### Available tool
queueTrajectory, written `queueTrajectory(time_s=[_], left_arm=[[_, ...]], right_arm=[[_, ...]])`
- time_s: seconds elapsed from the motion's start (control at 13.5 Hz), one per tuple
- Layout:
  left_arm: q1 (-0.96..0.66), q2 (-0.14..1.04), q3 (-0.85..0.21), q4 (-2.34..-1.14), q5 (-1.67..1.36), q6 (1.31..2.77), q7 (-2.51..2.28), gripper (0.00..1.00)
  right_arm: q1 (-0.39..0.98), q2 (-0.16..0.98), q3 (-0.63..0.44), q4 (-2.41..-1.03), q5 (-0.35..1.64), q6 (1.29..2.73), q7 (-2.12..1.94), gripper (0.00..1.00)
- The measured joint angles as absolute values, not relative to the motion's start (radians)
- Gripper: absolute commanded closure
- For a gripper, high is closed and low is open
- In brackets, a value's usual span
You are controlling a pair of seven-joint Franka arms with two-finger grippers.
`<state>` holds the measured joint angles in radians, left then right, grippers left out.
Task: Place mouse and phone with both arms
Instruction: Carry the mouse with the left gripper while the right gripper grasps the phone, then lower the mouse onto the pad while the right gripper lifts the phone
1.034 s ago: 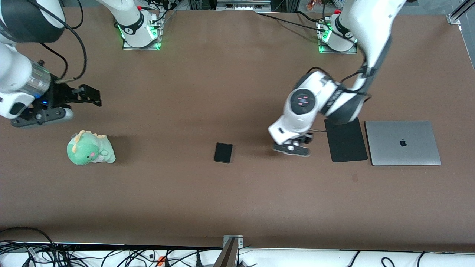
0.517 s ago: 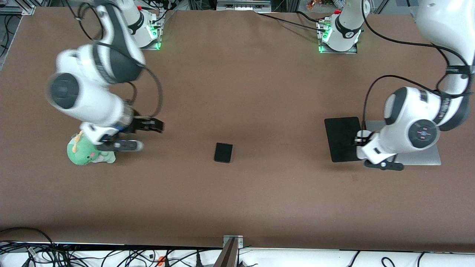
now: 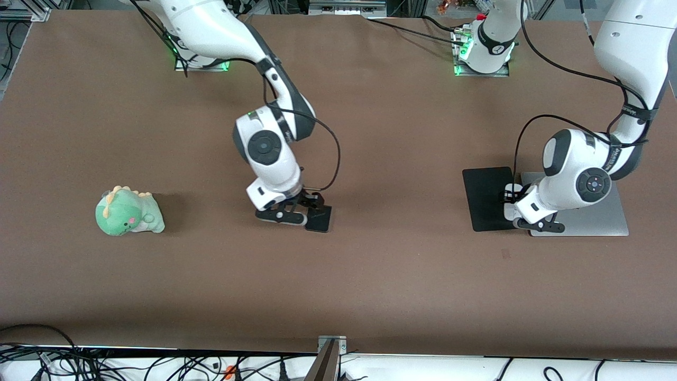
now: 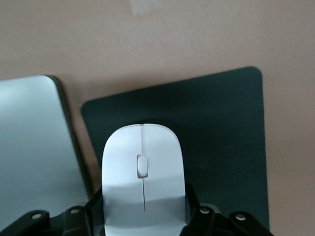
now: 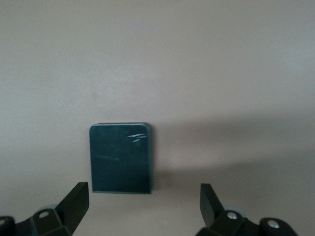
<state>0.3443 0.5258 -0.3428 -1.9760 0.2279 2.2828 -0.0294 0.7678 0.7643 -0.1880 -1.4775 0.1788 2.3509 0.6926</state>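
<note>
Right gripper (image 3: 309, 209) swung from green plush dinosaur (image 3: 128, 212) to over glossy black slab phone (image 3: 319, 221), jaws spread. Left gripper (image 3: 512, 202), clamping glossy white oval mouse (image 4: 143, 178), hovers over matte black mouse pad (image 3: 489, 198) beside silver laptop (image 3: 597, 222).

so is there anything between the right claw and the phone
Nothing visible. The right claw hangs open just above the phone, which lies flat on bare table with no object around it. The left claw is away, shut on the mouse over the mouse pad.
</note>
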Motion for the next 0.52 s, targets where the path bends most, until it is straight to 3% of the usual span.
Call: queueTrajectory(time_s=[0.07, 0.22, 0.3, 0.37, 0.52], left_arm=[[0.350, 0.526, -0.343, -2.001, 0.228, 2.320, -0.029, 0.60], [0.358, 0.526, -0.343, -2.036, 0.228, 2.369, -0.029, 0.42], [0.361, 0.527, -0.343, -2.045, 0.228, 2.377, -0.029, 0.12], [0.362, 0.527, -0.343, -2.050, 0.228, 2.380, -0.029, 0.00], [0.362, 0.528, -0.344, -2.051, 0.228, 2.382, -0.029, 0.00]], right_arm=[[0.782, 0.798, -0.189, -1.449, 0.173, 2.359, 0.725, 0.00], [0.794, 0.854, -0.191, -1.384, 0.140, 2.362, 0.779, 0.00], [0.794, 0.874, -0.193, -1.360, 0.129, 2.364, 0.788, 0.00], [0.794, 0.888, -0.197, -1.346, 0.124, 2.370, 0.789, 0.00], [0.792, 0.904, -0.202, -1.334, 0.107, 2.378, 0.789, 0.00]])
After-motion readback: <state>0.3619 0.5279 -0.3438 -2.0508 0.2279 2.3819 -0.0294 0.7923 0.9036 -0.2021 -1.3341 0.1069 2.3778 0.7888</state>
